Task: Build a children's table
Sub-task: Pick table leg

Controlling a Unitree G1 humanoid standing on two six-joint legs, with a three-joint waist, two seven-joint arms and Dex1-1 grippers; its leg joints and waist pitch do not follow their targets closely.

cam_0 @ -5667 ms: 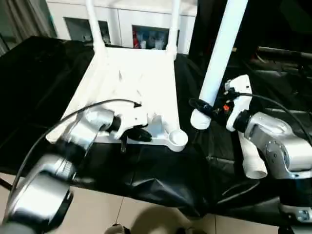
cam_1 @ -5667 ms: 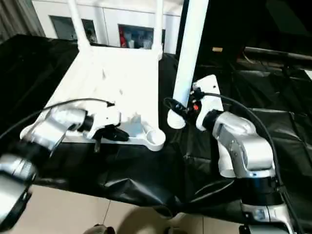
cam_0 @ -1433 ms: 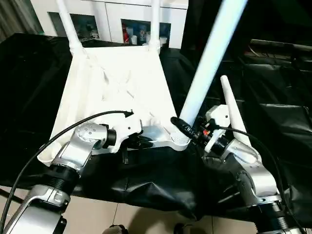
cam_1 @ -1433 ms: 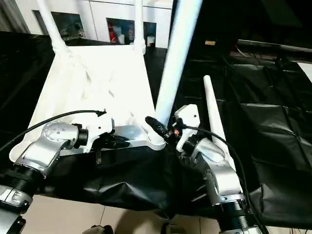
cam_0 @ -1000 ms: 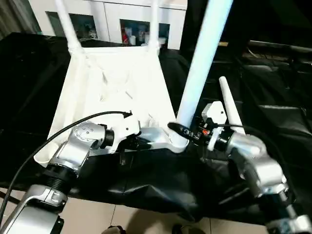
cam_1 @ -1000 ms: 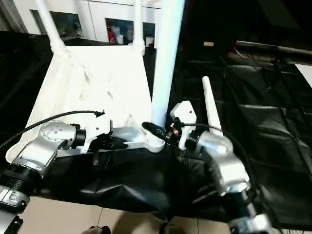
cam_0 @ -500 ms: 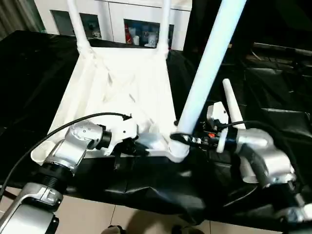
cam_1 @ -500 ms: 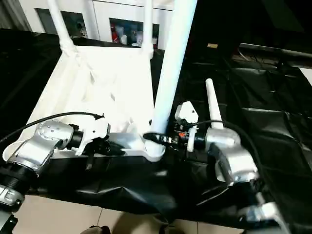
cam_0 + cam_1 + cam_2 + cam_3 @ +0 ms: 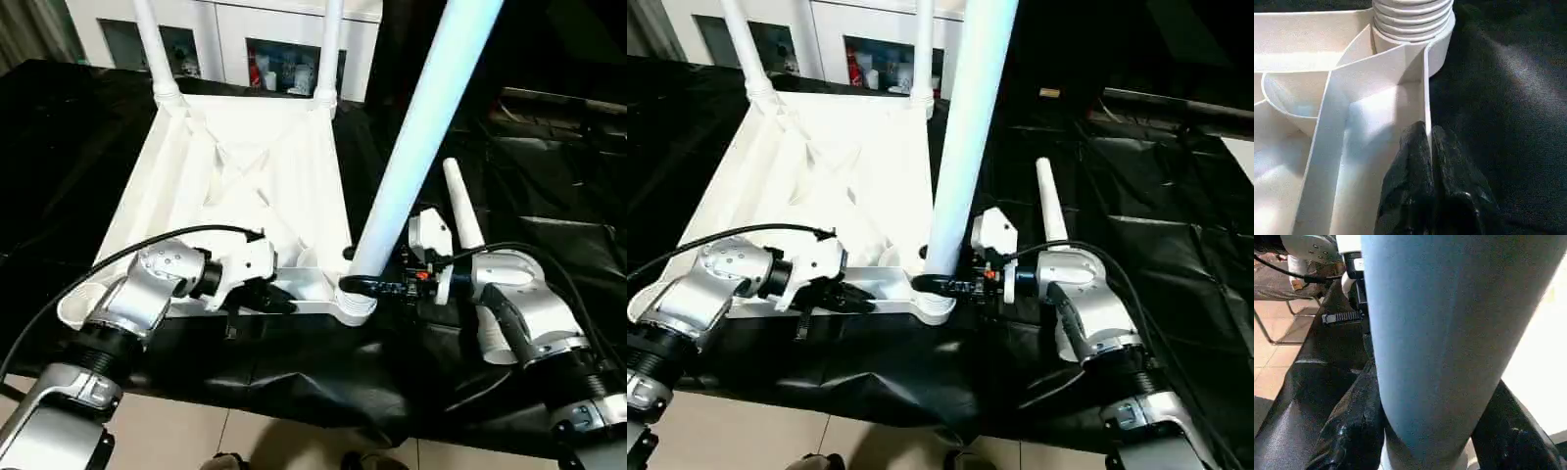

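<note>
Tabletop (image 9: 245, 186) lies upside down on the black sheet (image 9: 549, 196), ribs up, so the corner sockets face upward for the legs. Two legs (image 9: 152, 49) are already seated at the far corners, roughly 11 and 1 o'clock from the tabletop's centre. Left gripper (image 9: 1429, 147) has its fingers pinched together on the thin near-edge wall of the tabletop, just beside the near-right socket (image 9: 355, 302); my read is that it's there as an anchor so the top doesn't slide or spin while the leg is worked in. Right gripper (image 9: 377, 287) is clamped around the third leg (image 9: 416, 127) low down, right at the socket at about 5 o'clock of the tabletop; gripping low probably gives better control of the threaded end. In the left wrist view that ribbed end (image 9: 1413, 19) sits at the socket mouth with threads exposed, so it's not fully home. The leg leans away from vertical toward 1 o'clock, so likely needs straightening before it seats. Fourth leg (image 9: 460, 211) lies on the sheet just right of the right gripper, within reach for the near-left corner.
</note>
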